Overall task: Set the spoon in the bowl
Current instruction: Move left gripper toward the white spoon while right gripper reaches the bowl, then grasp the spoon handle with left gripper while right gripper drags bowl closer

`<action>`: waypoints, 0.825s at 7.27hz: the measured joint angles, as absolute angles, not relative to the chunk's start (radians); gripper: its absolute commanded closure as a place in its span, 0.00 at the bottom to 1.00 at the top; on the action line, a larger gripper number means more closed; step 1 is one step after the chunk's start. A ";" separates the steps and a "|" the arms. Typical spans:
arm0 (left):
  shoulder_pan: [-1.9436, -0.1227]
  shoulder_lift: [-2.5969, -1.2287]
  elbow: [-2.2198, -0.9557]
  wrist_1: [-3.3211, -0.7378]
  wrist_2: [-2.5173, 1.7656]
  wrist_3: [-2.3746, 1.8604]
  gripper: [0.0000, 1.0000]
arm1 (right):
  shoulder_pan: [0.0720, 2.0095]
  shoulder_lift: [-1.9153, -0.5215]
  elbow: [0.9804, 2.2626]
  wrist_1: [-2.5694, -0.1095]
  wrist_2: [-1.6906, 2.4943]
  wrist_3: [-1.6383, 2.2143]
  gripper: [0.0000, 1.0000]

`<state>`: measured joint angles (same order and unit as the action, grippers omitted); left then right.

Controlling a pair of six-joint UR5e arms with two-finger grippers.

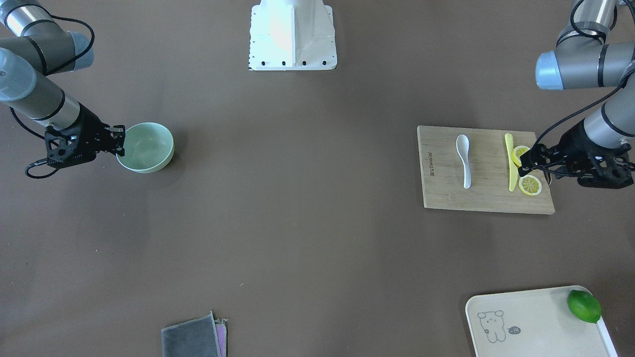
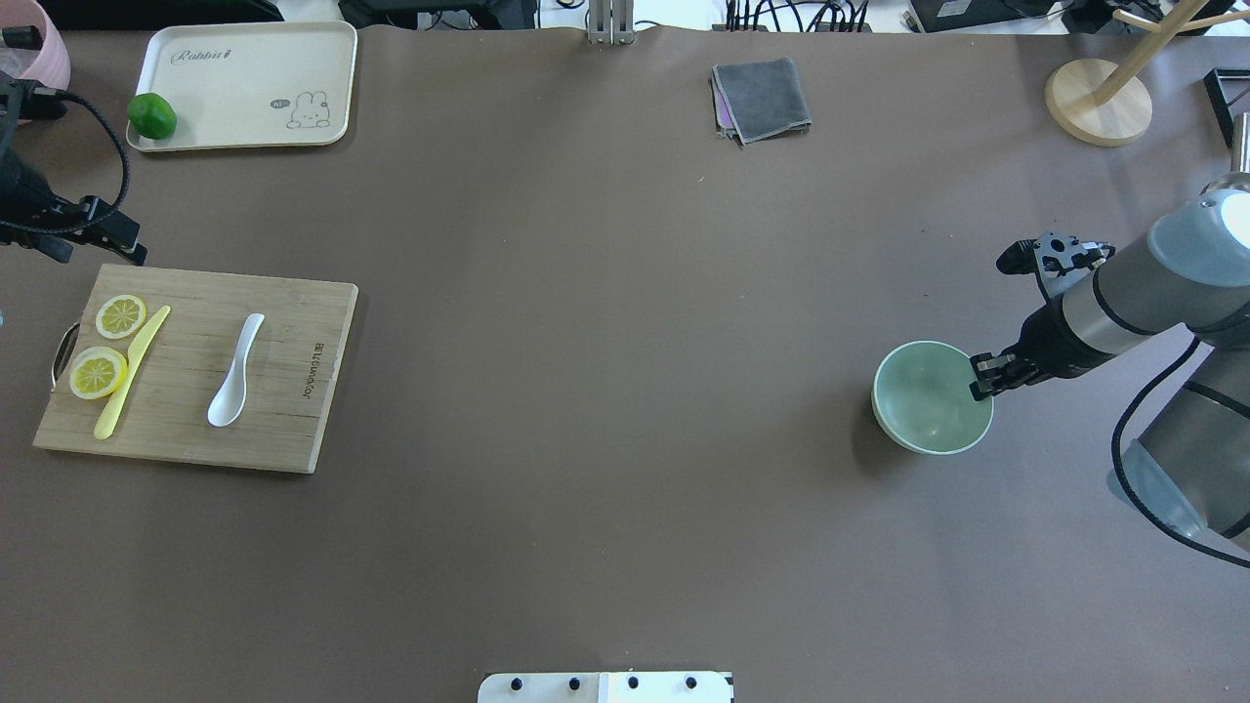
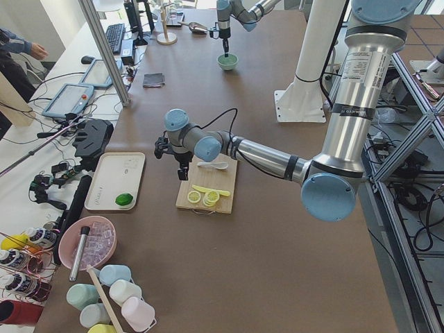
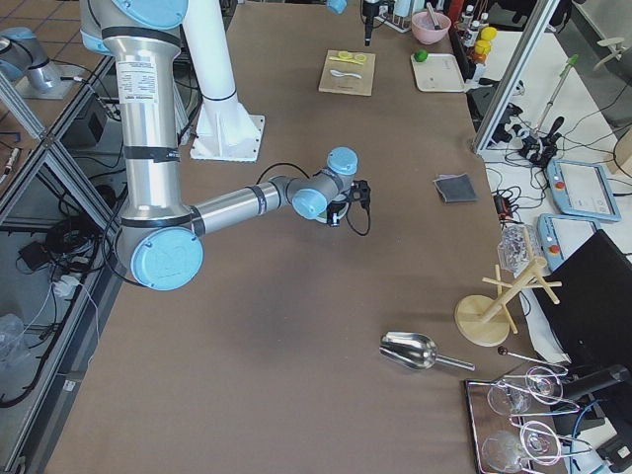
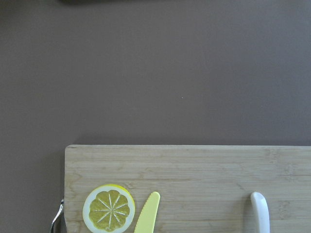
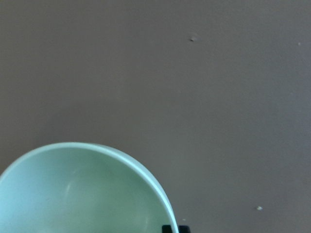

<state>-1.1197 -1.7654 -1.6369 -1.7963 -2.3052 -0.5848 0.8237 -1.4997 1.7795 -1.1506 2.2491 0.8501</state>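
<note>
The white spoon (image 1: 465, 158) lies on a wooden cutting board (image 1: 486, 198), also seen in the overhead view (image 2: 234, 376) and the left wrist view (image 5: 260, 213). The mint-green bowl (image 1: 149, 146) stands upright on the table far from the board (image 2: 923, 395) and is empty. My right gripper (image 2: 981, 378) points down, shut on the bowl's rim; a fingertip (image 6: 170, 228) shows at the rim. My left gripper (image 1: 525, 161) hovers open and empty over the board's edge by the lemon slices, apart from the spoon.
A yellow knife (image 1: 510, 161) and two lemon slices (image 1: 530, 185) lie on the board beside the spoon. A cream tray (image 2: 244, 88) holds a lime (image 2: 152, 115). A grey cloth (image 2: 762, 98) and a wooden stand (image 2: 1099, 98) sit at the far edge.
</note>
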 measured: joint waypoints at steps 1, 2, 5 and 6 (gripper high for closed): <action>-1.096 -1.783 -1.628 -1.797 -2.302 -0.623 0.26 | 0.811 -1.445 1.791 -1.156 2.256 0.946 1.00; -1.054 -1.801 -1.628 -1.803 -2.282 -0.684 0.26 | 0.775 -1.373 1.793 -1.160 2.247 1.063 1.00; -0.949 -1.817 -1.634 -1.828 -2.225 -0.775 0.26 | 0.629 -1.195 1.764 -1.165 2.125 1.313 1.00; -0.925 -1.815 -1.636 -1.830 -2.213 -0.779 0.27 | 0.591 -1.147 1.739 -1.166 2.083 1.361 1.00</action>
